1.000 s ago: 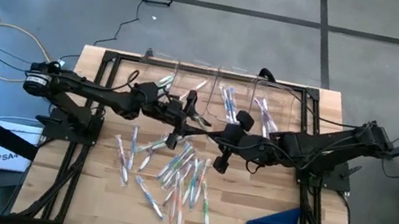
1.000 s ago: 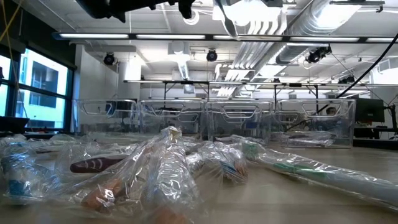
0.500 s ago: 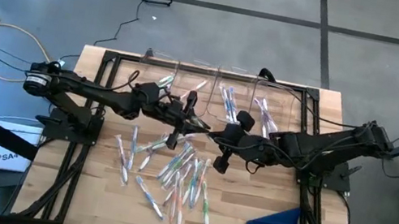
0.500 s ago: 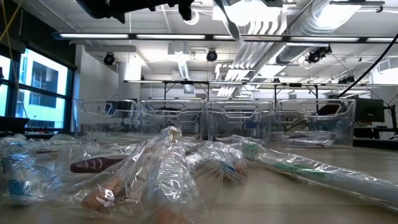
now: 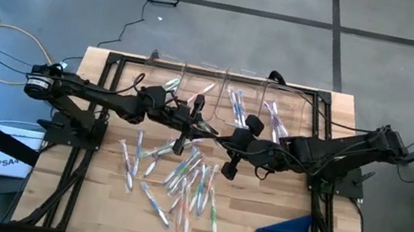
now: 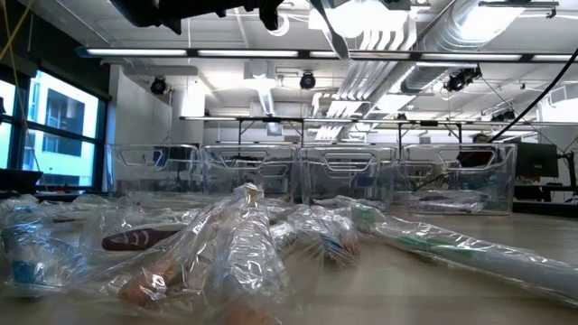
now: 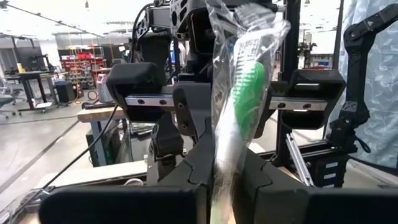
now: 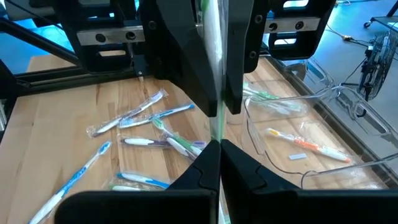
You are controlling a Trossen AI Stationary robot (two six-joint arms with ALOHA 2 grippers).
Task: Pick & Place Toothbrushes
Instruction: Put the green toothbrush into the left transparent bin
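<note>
Left gripper has closed since before. Left gripper (image 7: 227, 186) pinches my green wrapped toothbrush (image 7: 239, 93) mid-air; right gripper (image 8: 219, 165) is closed on its other end. High view shows loose toothbrushes (image 5: 182, 184) at six o'clock.

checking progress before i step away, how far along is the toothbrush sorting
Done: a few wrapped toothbrushes lie in the clear plastic bins. In hand: both the left gripper and right gripper pinch one green plastic-wrapped toothbrush. Left: a loose pile of wrapped toothbrushes on the wooden table.

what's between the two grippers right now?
One wrapped green toothbrush, pinched by both the left gripper and right gripper; both wrist views show it.
</note>
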